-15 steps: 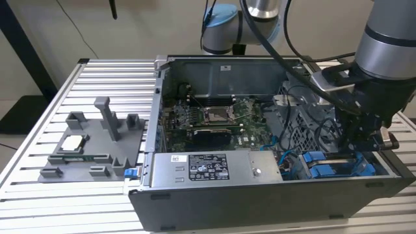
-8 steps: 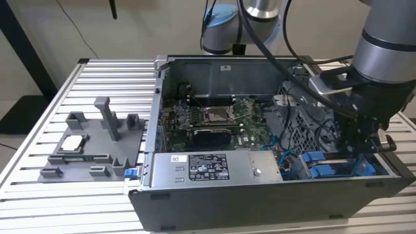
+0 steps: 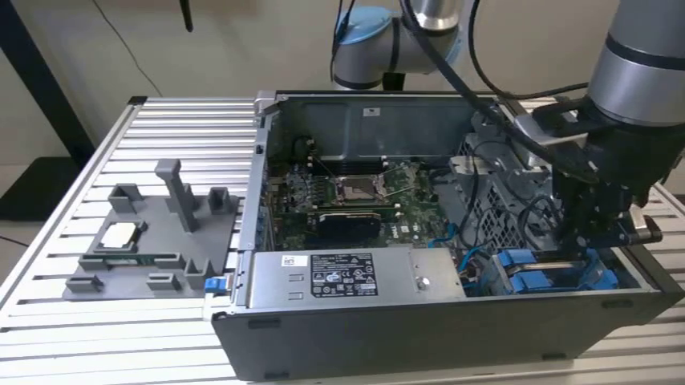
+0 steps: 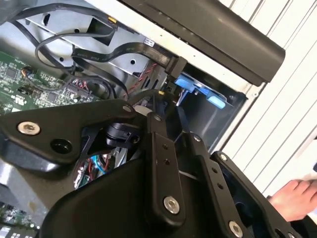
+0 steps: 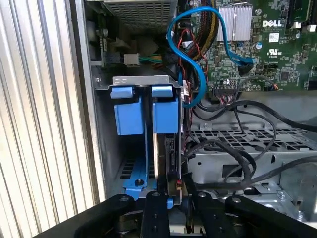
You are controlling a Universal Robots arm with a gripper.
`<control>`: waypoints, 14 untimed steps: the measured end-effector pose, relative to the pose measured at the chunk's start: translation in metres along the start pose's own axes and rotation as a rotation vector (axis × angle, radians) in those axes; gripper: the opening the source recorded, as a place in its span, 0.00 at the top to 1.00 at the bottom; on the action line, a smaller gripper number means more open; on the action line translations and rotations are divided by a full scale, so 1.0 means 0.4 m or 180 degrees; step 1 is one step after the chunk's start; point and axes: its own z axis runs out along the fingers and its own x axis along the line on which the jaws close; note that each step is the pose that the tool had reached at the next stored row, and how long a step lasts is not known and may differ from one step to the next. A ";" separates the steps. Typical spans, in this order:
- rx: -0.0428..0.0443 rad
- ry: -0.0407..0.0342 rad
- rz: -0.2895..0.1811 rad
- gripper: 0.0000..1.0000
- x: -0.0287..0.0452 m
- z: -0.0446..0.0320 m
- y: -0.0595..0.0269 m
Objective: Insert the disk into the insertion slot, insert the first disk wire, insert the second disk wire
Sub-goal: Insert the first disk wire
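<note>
I'm working over a ribbed aluminium table (image 3: 160, 128) with pale slats running across it. On it stands the open computer case (image 3: 428, 337), a dark grey steel box with its side off. The arm (image 3: 642, 64), a smooth silver tube with black joints, comes down at the exterior view's right into the case's near corner.

Along the case's front sits the silver power supply box (image 3: 342, 277), and behind it lies the green motherboard (image 3: 354, 192). On the exterior view's left, well apart from the case, lies a matte grey fixture tray (image 3: 118, 277) with upright posts.

The insertion slot (image 5: 130, 119) is a narrow metal bay with glossy blue plastic rails, just beside the perforated cage (image 5: 247, 134). The disk (image 5: 168, 148) stands on edge inside it, in the channel nearer the cage, with its blue carrier tab near the bay's rim.

The gripper (image 5: 173, 198), made of black linkages, sits over the disk's near edge. Its jaws stand close together, at a black cable's plug by that edge.

A looping blue cable (image 5: 198, 74) and several black cables (image 5: 237, 148) crowd the space just beside the disk. A hand (image 4: 292, 198) rests on the slats outside the case wall.
</note>
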 end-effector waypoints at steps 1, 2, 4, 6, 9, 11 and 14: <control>-0.0002 0.0000 0.0000 0.73 0.000 -0.009 -0.002; -0.0004 0.0000 0.0000 0.73 0.000 -0.020 -0.004; -0.0007 0.0000 0.0000 0.73 0.000 -0.039 -0.008; -0.0008 0.0000 0.0000 0.73 0.000 -0.055 -0.011; -0.0008 0.0000 0.0000 0.73 0.000 -0.060 -0.012; -0.0008 -0.0001 0.0000 0.73 0.000 -0.060 -0.012; -0.0008 0.0000 0.0000 0.73 0.000 -0.060 -0.012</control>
